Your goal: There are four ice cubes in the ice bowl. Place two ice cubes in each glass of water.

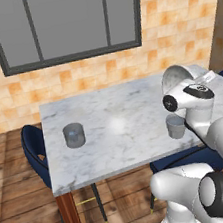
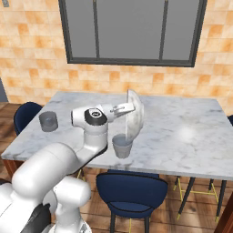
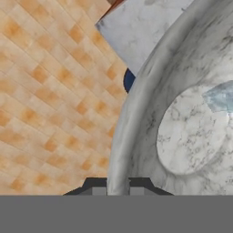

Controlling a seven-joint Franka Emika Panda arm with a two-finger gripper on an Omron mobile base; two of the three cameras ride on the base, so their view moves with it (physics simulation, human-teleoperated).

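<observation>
Ice bowl point(image 2: 133, 116), tipped on edge above the near glass of water point(image 2: 122, 146), its rim pinched between the nearly closed gripper point(image 3: 118, 189). One ice cube point(image 3: 220, 98) lies inside the bowl. Second glass point(image 1: 74, 135) stands apart on the marble table point(image 1: 119, 117).

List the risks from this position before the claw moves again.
1. The bowl is pinched by its rim in the claw and tipped on edge above the near glass; a thin rim grip might slip.
2. An ice cube sits inside the tilted bowl; cubes could slide out together, overfilling this glass or missing it.
3. The far glass stands well across the table; carrying the tilted bowl there risks spills.
</observation>
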